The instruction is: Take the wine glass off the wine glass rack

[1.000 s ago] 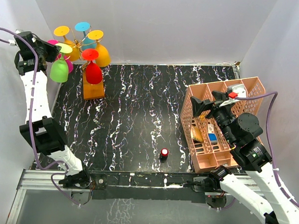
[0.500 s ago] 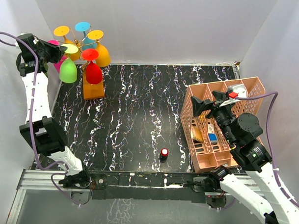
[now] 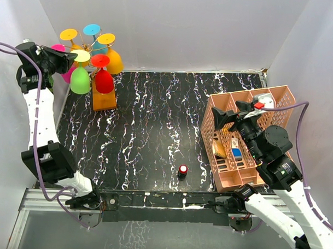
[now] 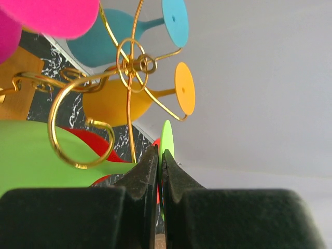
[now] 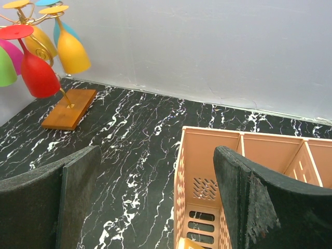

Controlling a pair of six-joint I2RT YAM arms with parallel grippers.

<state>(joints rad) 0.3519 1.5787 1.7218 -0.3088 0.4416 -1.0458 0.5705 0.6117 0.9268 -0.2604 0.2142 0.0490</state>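
Green wine glass [image 3: 80,80], inverted: pale green foot disc uppermost, bowl below with its mouth pointing down at the counter [image 3: 156,118]. The long axis runs close to vertical. The glass hangs in the air over the far left corner of the counter, at the left side of the wine glass rack [image 3: 104,98], just beside the red glass [image 3: 104,82].

In the left wrist view the foot shows edge-on between the fingertips and the green bowl [image 4: 31,155] fills the lower left. A gold wire curl [image 4: 78,136] of the rack lies close in front of the bowl. Whether the stem sits inside that curl cannot be told.

Left fingers [image 4: 146,174]: pressed together on the edge of the green wine glass's foot disc, reaching in from the left wall side.

The rack is a thin gold wire tree on a flat orange-brown block at the far left. It carries further inverted glasses: red on the near side, yellow-orange [image 3: 113,61] to the right, teal [image 3: 98,46] at the far side and pink [image 3: 66,73] behind the green one.

Right fingers [image 5: 72,187]: spread wide apart and holding nothing, poised above the salmon-pink lattice basket [image 3: 209,131] at the right side of the counter, well apart from the rack.

A small red-and-black object [image 3: 183,170] stands on the near part of the counter, left of the basket.
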